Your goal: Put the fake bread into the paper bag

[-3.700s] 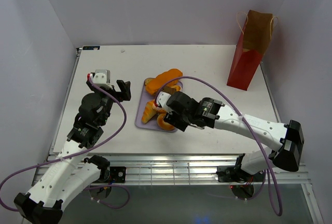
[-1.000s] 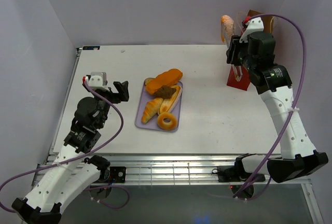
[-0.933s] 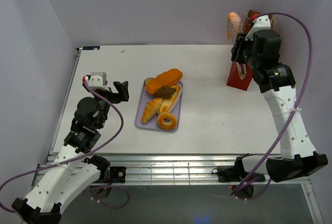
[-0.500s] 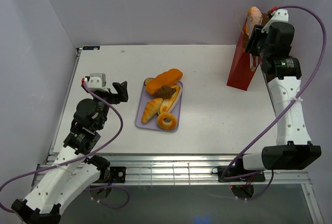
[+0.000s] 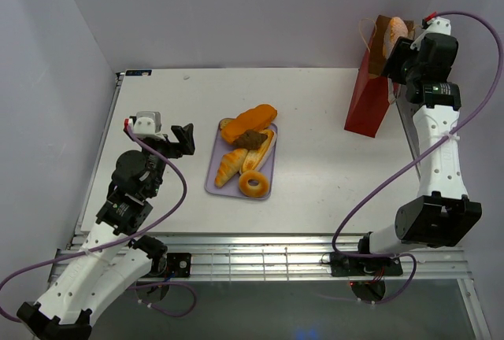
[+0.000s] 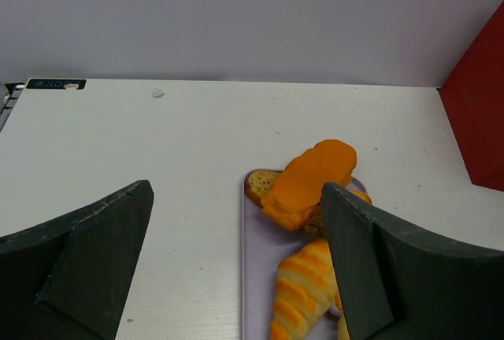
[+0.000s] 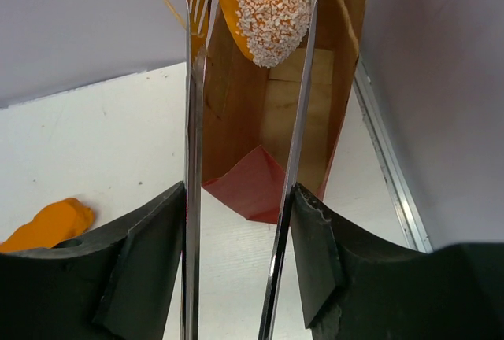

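Observation:
My right gripper (image 5: 402, 50) is shut on thin metal tongs (image 7: 193, 120). The tongs pinch a long sprinkle-frosted piece of fake bread right above the open mouth of the red and brown paper bag (image 5: 368, 97). The bag's brown inside (image 7: 283, 96) shows below the bread. The bread also shows at the bag's top in the top view (image 5: 396, 31). My left gripper (image 5: 187, 137) is open and empty, left of the lavender tray (image 5: 214, 189). The tray holds an orange loaf (image 5: 248, 122), a dark piece (image 5: 252, 138), a croissant (image 5: 228, 167) and a tan ring donut (image 5: 253, 184).
The bag stands at the table's far right corner, close to the right wall and the table's metal edge (image 7: 390, 175). In the left wrist view the tray (image 6: 256, 261) with the loaf (image 6: 311, 182) and croissant (image 6: 303, 293) lies between my open fingers.
My right arm has carried the bread in the tongs rightward and up, from left of the bag to right over its mouth. The left arm has stayed still.

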Controlling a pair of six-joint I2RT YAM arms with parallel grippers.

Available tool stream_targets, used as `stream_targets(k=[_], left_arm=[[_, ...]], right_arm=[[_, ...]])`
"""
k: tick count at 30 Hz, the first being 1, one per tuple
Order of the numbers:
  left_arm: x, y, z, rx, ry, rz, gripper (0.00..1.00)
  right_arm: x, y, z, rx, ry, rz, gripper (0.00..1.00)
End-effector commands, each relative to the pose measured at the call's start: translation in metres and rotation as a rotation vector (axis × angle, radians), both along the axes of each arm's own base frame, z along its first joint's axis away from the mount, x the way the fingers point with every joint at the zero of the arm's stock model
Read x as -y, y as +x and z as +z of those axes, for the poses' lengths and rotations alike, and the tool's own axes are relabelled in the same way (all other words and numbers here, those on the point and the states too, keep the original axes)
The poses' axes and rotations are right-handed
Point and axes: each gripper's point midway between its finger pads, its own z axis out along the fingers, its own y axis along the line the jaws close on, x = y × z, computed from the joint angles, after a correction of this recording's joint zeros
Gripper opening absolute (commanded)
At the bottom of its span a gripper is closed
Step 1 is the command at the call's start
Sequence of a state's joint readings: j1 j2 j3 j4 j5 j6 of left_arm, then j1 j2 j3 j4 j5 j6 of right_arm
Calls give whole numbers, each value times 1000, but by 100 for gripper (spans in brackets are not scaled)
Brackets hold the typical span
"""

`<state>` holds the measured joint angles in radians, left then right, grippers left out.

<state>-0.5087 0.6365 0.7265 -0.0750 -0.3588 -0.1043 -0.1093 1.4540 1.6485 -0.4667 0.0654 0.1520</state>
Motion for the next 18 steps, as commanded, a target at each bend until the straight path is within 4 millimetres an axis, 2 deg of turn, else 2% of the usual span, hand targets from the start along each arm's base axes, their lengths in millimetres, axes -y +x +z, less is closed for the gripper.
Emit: stream_targets(k=[1, 10, 18], left_arm=[[-1, -3, 3, 18, 1, 2, 98], [1, -3, 2, 15, 2, -3, 98], [3, -2, 0, 12, 8, -10, 98]], right_arm=[[-8, 9, 16, 75, 19, 46, 60], [-12, 8, 13, 68, 32, 60, 64], [-26, -4, 28, 94, 50, 134, 62]])
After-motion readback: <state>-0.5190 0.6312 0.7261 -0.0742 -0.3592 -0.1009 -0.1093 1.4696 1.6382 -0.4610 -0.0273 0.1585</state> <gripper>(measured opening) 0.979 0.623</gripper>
